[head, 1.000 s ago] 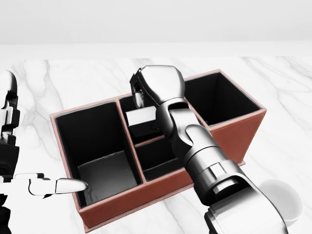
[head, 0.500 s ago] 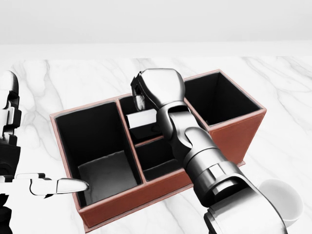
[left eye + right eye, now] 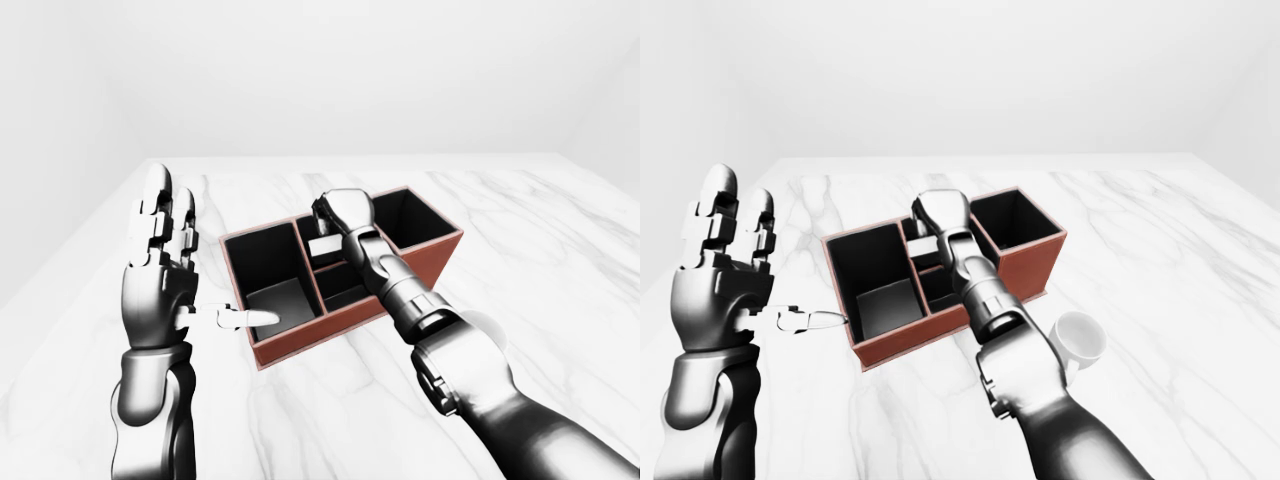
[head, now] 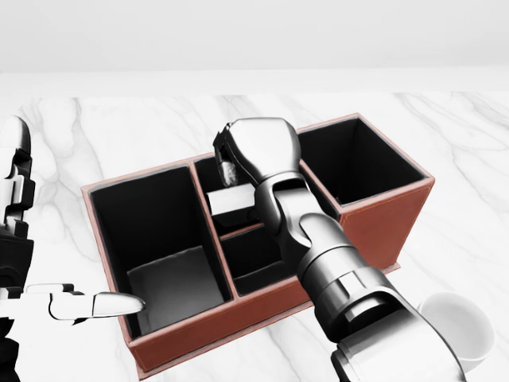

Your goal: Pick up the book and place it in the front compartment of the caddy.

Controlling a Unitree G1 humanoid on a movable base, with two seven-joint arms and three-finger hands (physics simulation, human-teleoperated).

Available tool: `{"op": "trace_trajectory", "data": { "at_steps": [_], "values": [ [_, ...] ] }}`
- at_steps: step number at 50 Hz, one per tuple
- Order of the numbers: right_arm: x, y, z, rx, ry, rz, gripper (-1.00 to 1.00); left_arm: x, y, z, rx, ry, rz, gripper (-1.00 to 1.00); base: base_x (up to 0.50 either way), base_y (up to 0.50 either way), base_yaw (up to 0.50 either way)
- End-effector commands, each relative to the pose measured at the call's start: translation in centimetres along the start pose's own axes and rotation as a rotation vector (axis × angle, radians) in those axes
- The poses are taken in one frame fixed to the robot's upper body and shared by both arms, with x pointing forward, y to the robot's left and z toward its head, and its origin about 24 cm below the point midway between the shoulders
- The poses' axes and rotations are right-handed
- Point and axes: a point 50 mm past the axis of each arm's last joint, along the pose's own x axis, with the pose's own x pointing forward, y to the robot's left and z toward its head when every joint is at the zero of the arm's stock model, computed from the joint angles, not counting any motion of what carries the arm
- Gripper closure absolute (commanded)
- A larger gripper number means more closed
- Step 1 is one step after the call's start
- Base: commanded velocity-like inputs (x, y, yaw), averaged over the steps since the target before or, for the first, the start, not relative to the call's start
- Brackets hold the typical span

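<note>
Right hand [image 4: 238, 155] directly above book [image 4: 231, 200]

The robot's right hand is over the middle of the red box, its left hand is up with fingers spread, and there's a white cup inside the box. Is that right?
Not quite. The white cup isn't inside the caddy; the right-eye view shows it standing on the marble table, beside the right arm. The rest fits: the right hand is over the middle compartments, and the left hand is raised, fingers spread.
</note>
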Motion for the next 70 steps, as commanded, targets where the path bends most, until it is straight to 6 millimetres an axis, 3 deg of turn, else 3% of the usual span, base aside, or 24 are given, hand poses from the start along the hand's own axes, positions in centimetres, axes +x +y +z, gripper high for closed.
{"op": "trace_trajectory", "data": {
  "at_steps": [1, 2, 3, 34, 50, 70],
  "values": [
    [0.0, -0.2, -0.1, -0.016, -0.002, -0.032, 0.5, 0.0, 0.0, -0.1, 0.0, 0.004, -0.002, -1.0, 0.0, 0.0, 0.0],
    [0.0, -0.2, -0.1, -0.016, -0.002, -0.032, 0.5, 0.0, 0.0, -0.1, 0.0, 0.004, -0.002, -1.0, 0.0, 0.0, 0.0],
    [0.0, -0.2, -0.1, -0.019, -0.003, -0.033, -1.0, 0.0, 0.0, -0.1, 0.0, 0.006, -0.002, -1.0, 0.0, 0.0, 0.0],
    [0.1, -0.4, -0.3, -0.017, -0.001, -0.035, -1.0, -0.1, -0.2, -0.2, -0.002, 0.01, -0.005, -1.0, 0.0, 0.0, 0.0],
    [1.0, -2.4, -0.9, 0.089, 0.041, -0.05, -1.0, 0.0, 0.0, 0.4, -0.001, -0.017, -0.001, -1.0, 0.0, 0.0, 0.0],
    [1.0, -6.8, -0.6, 0.308, -0.022, -0.112, -1.0, 0.1, 0.1, 0.2, 0.0, -0.011, 0.004, -1.0, 0.0, 0.0, 0.0]
  ]
}}
